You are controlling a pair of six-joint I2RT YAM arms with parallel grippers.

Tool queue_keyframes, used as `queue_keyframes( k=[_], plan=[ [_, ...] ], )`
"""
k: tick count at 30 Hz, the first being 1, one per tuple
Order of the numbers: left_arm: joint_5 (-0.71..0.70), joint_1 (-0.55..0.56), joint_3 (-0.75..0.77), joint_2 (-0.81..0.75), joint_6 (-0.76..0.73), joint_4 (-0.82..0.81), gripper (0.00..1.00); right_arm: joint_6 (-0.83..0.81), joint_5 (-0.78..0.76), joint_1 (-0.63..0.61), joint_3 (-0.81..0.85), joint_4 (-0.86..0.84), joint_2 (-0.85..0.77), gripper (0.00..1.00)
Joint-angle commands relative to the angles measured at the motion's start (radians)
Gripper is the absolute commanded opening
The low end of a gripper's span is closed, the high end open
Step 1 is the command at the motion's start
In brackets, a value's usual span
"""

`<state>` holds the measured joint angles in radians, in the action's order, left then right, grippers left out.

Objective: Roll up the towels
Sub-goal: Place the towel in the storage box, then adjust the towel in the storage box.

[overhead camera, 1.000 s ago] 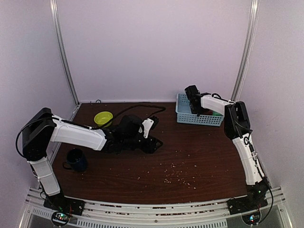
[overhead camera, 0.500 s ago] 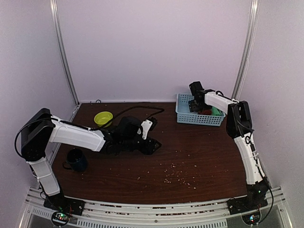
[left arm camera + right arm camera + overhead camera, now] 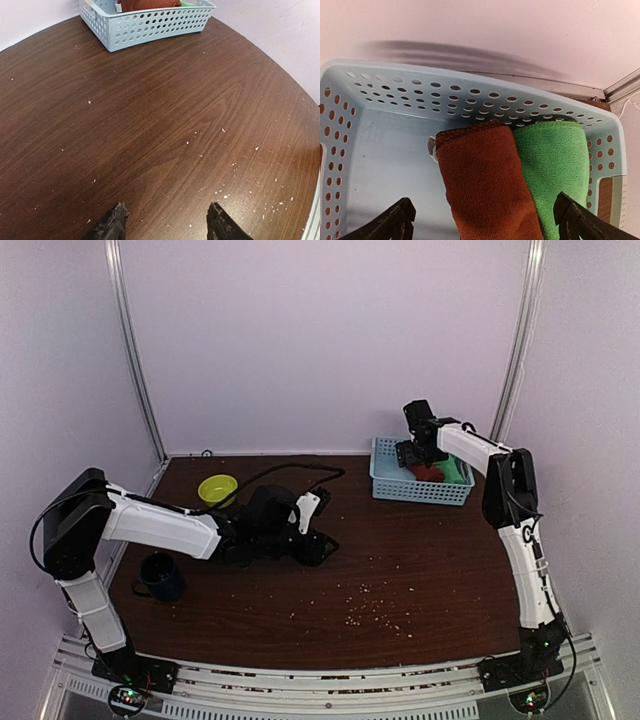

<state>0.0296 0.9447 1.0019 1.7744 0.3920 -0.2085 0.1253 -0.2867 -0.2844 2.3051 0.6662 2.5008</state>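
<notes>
Right hand, spread, hangs over a perforated light-blue plastic basket holding a rust-red cloth towel beside a bright green cloth towel; left hand spread, empty.

Rust towel, green towel cropped below, table specks perhaps crumbs

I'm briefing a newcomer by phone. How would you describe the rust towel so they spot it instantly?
At the table's far right corner sits a blue basket. Inside, the rust towel lies beside the green towel. It is the reddish one, nearer the basket's middle.
</notes>
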Motion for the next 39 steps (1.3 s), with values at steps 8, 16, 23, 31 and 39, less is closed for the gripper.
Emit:
queue_keyframes(
  k=[8,16,23,31,39],
  plan=[
    [0.000,0.008,0.039,-0.007,-0.022,0.003,0.57,-0.137,0.254,0.080,-0.057,0.096,-0.229,0.94],
    [0.007,0.008,0.039,-0.013,-0.026,-0.001,0.57,-0.279,0.279,0.166,-0.152,0.182,-0.245,0.09],
    [0.009,0.008,0.021,-0.011,-0.015,-0.013,0.57,-0.310,0.298,0.166,-0.243,0.170,-0.228,0.00],
    [0.004,0.009,-0.009,-0.021,0.002,-0.024,0.57,-0.299,0.361,0.159,-0.257,0.167,-0.196,0.00],
    [0.008,0.011,-0.004,-0.004,0.005,-0.034,0.57,-0.304,0.409,0.124,-0.266,0.179,-0.181,0.00]
  ],
)
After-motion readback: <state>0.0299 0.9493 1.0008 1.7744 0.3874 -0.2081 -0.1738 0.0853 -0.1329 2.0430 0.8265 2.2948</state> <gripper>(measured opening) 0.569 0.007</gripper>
